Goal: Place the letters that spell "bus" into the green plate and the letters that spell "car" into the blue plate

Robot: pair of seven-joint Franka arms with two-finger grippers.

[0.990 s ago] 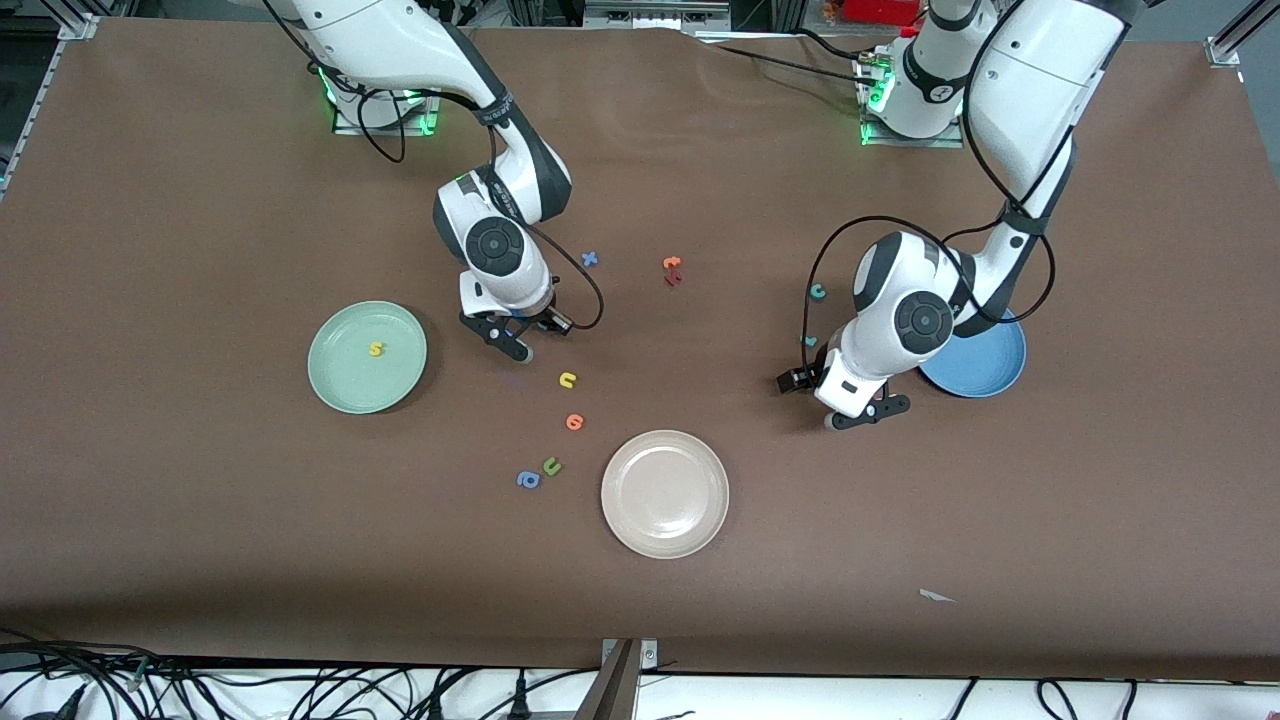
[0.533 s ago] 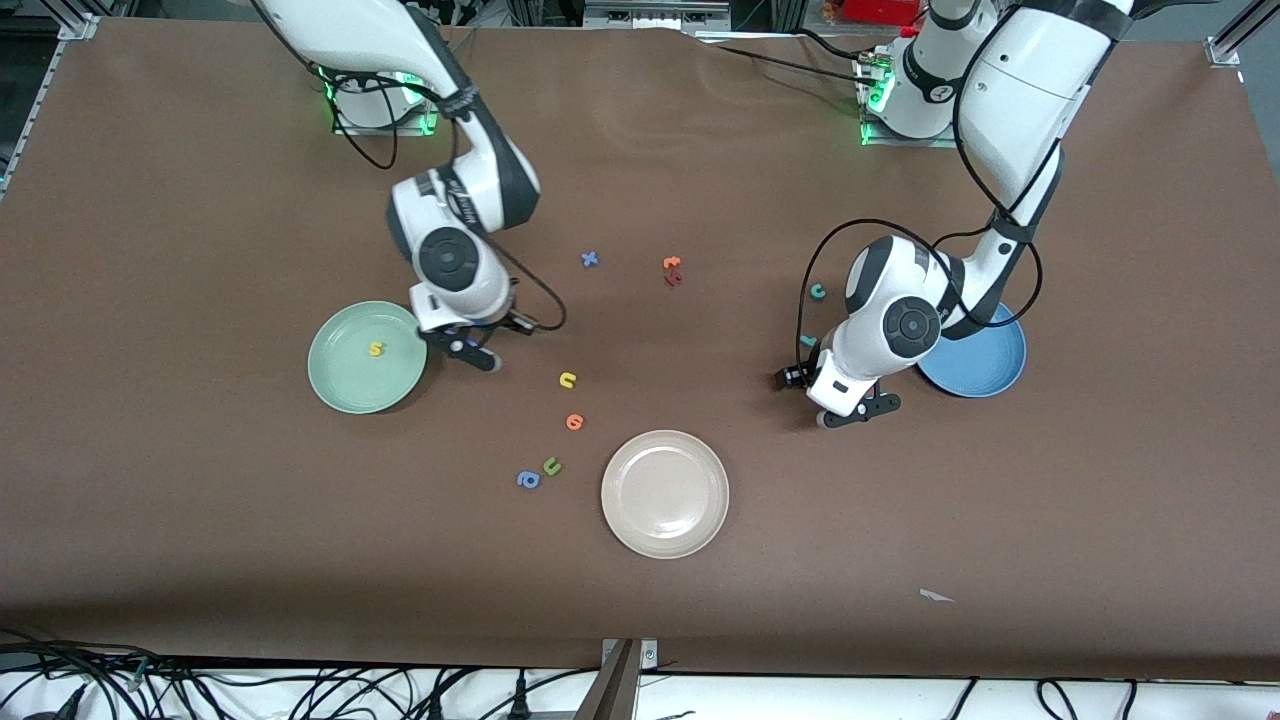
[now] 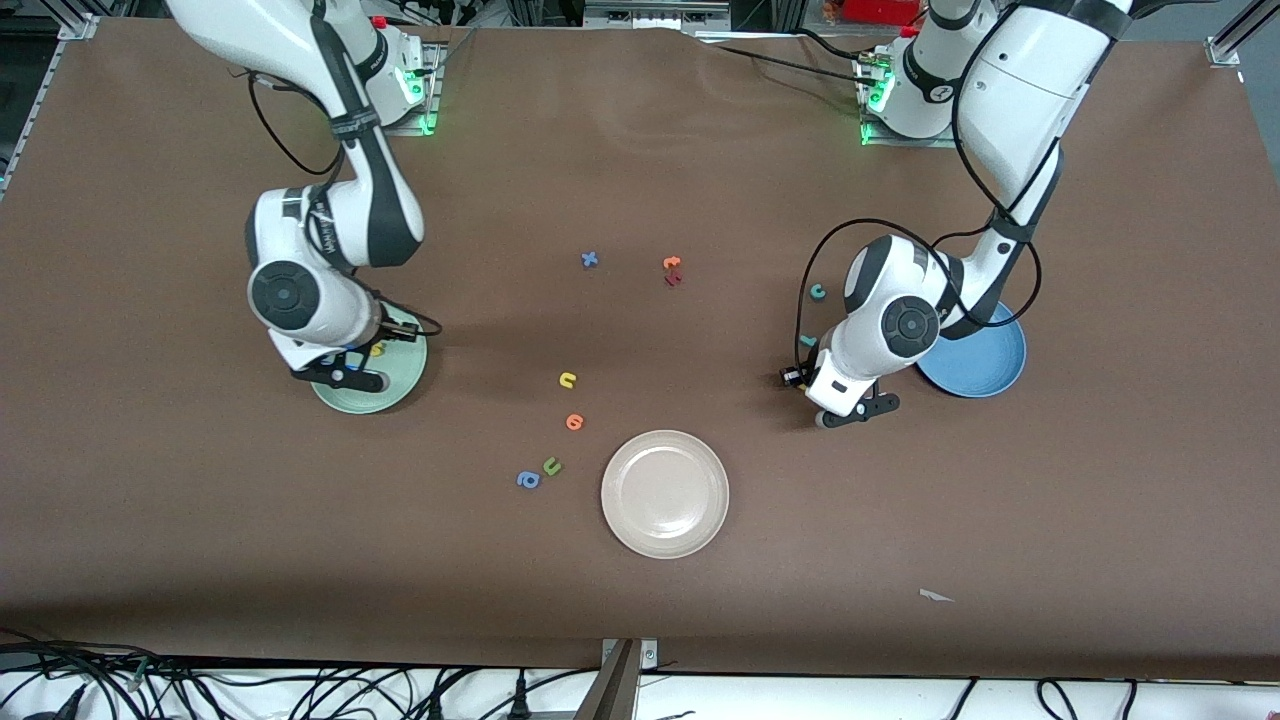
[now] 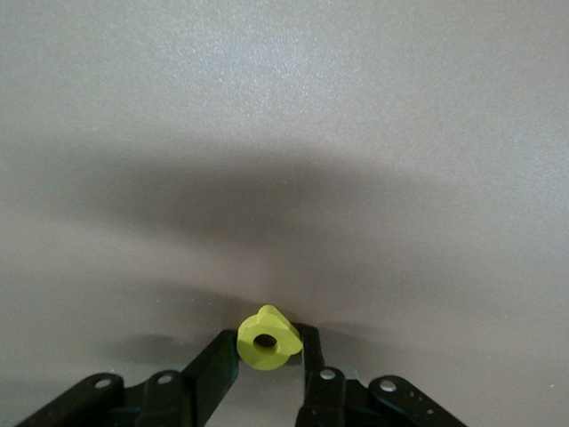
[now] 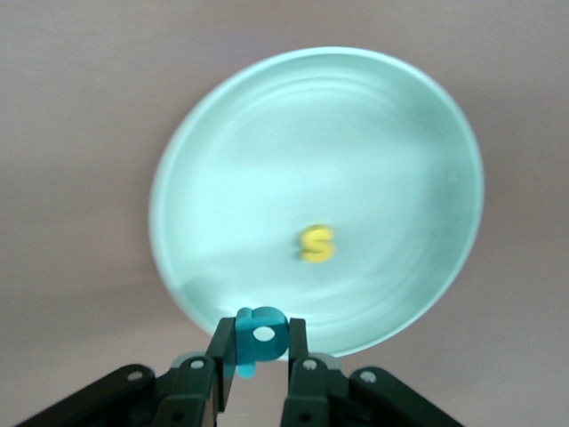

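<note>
Hovering over the green plate (image 3: 400, 385), the right gripper (image 5: 258, 356) has its fingers (image 5: 216, 365) clamped on the teal "b" (image 5: 258, 338), while the yellow "s" (image 5: 317, 244) lies inside that plate. Toward the middle of the tabletop (image 3: 640, 620) sit the yellow "u" (image 3: 568, 379), an orange letter (image 3: 574, 422), an olive-green "u" (image 3: 551, 466), a blue "a" (image 3: 527, 480) and a cream-white plate (image 3: 665, 493). Near the left arm lie the teal "c" (image 3: 817, 292) and pale-teal "r" (image 3: 807, 340). Beside the blue plate (image 3: 990, 360), the left gripper (image 4: 267, 356) grips the yellow "a" (image 4: 267, 338) just above the tabletop.
</note>
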